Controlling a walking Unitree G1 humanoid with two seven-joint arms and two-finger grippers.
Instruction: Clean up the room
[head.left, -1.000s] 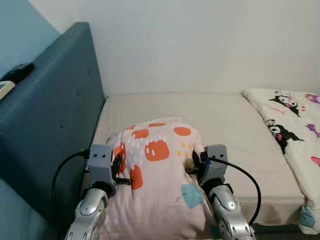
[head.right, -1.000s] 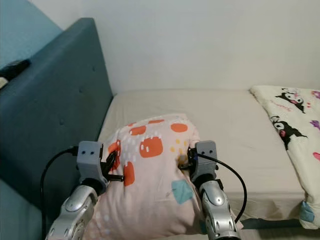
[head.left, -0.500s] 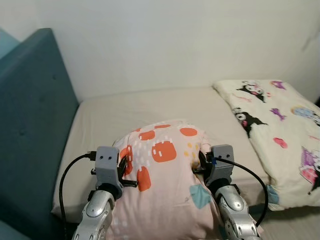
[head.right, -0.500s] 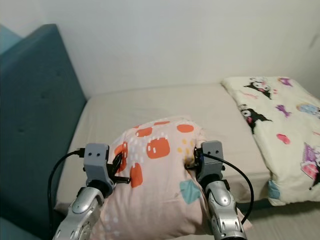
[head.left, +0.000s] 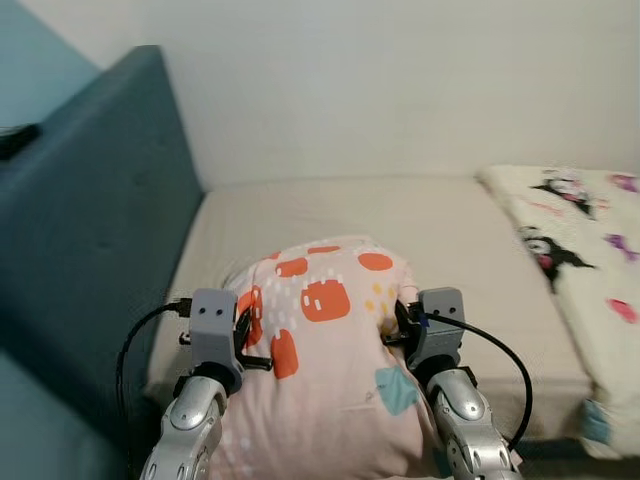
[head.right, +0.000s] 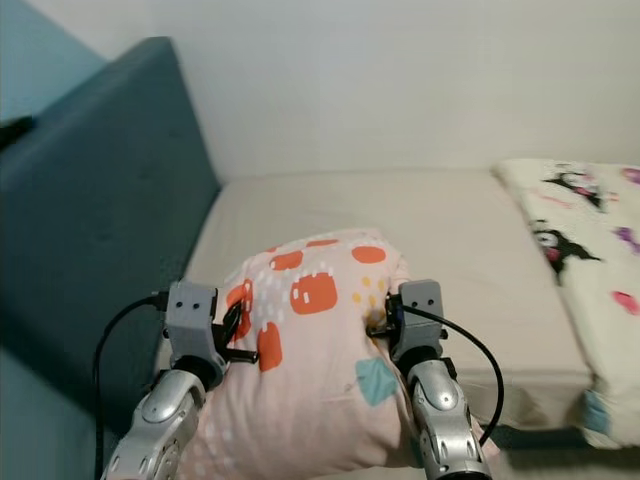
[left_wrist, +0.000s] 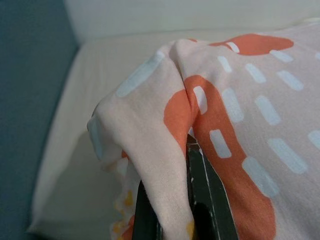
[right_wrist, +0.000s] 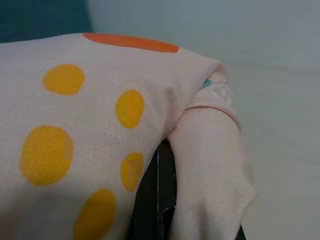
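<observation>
Pillow (head.left: 325, 370), pink with orange and yellow patches, held up in front of the robot, over the near edge of the bed (head.left: 420, 230). Left tool (head.left: 243, 345) pinches a fold at the pillow's left side; left wrist view shows black fingers (left_wrist: 210, 200) closed on fabric. Right tool (head.left: 396, 325) likewise clamped on the right-side seam.

Step in hand: carrying the pillow to its place on the bed. Blue headboard (head.left: 95, 250) runs along the bed's left edge; cartoon-print quilt (head.left: 590, 250) lies toward the right edge. Bare mattress between.

Next move, by judgement: reach forward, lower the pillow by the headboard, then release both grips together.
</observation>
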